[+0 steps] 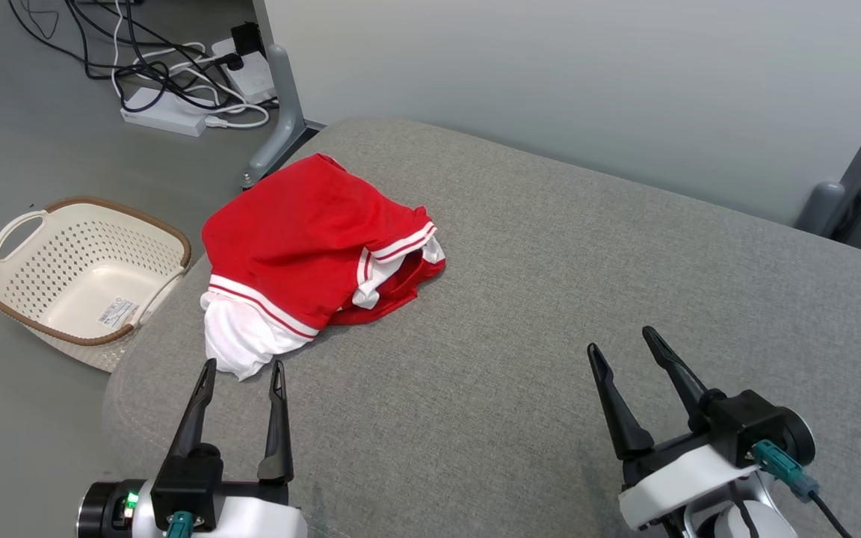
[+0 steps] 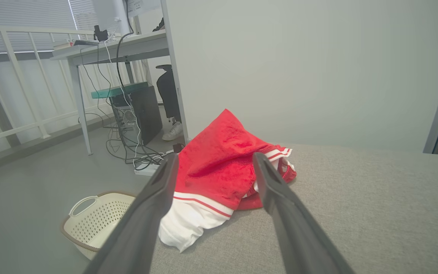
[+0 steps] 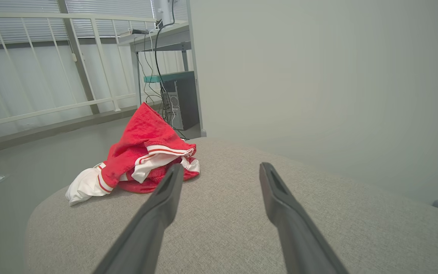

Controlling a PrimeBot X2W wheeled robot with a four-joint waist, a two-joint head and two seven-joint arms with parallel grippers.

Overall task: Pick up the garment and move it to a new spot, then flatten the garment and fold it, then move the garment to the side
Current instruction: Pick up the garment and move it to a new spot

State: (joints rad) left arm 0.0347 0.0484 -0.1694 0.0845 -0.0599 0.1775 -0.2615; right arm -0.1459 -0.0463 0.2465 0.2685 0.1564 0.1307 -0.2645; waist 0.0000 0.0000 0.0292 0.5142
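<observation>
Because the garment (image 1: 303, 232) lies bunched at the left rim of the grey padded surface (image 1: 550, 299), its white part close to the rounded edge, a careless pull could drag it over the side toward the basket (image 1: 27, 261) on the floor below. Both tools stand with fingers spread and empty. The left tool (image 1: 244, 364) is just short of the white hem, and the right tool (image 1: 619, 338) is well apart from the cloth. A pinch catching only one layer would likely lift the pile unevenly and leave it twisted. To the right and toward the robot the surface is bare, with ample room for a new spot and for spreading. The far side runs close to a pale wall panel (image 1: 550, 75), and cables (image 1: 169, 82) lie on the floor beyond the left corner.
</observation>
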